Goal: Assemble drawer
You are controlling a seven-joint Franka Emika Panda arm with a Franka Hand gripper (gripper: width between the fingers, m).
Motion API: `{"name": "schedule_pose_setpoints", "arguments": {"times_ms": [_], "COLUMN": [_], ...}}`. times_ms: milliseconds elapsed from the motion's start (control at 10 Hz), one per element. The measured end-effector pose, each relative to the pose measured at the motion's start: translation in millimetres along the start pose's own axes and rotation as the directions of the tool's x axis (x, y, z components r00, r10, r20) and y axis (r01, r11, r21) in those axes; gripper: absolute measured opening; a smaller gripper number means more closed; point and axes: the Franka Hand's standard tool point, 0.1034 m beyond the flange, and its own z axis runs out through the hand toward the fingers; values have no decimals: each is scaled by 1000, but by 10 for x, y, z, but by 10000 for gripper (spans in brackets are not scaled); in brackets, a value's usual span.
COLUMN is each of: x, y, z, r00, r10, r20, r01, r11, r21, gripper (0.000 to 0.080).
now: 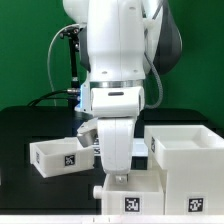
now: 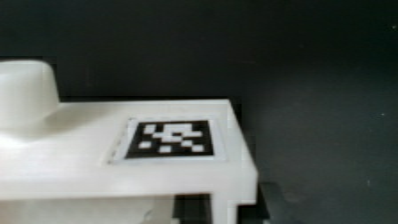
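1. The gripper [image 1: 115, 172] hung over one drawer tray [image 1: 130, 195] at the tabletop's near edge; its jaws seemed to grip the tray's edge.
2. Squaring it to the adjacent casing [image 1: 187, 165] before sliding seemed wise.

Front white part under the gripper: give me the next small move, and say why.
Probably keep the gripper closed and square the front part to the casing. The gripper stands low directly over it, apparently at its top edge, and the wrist view shows its marked face. The jaws already seem to grip it, so it can be squared now.
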Motion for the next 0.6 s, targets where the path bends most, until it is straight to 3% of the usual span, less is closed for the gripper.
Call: {"name": "schedule_pose_setpoints", "arguments": {"times_ms": [400,600], "x": [-27,-137], "y": [23,29], "z": [-3,-9], "r00": [998,999], "r10": [-57,-37], "r20": [23,28], "r01": [57,38], "r11": [998,999], "r21": [-23,-20], "gripper": [38,39]}}
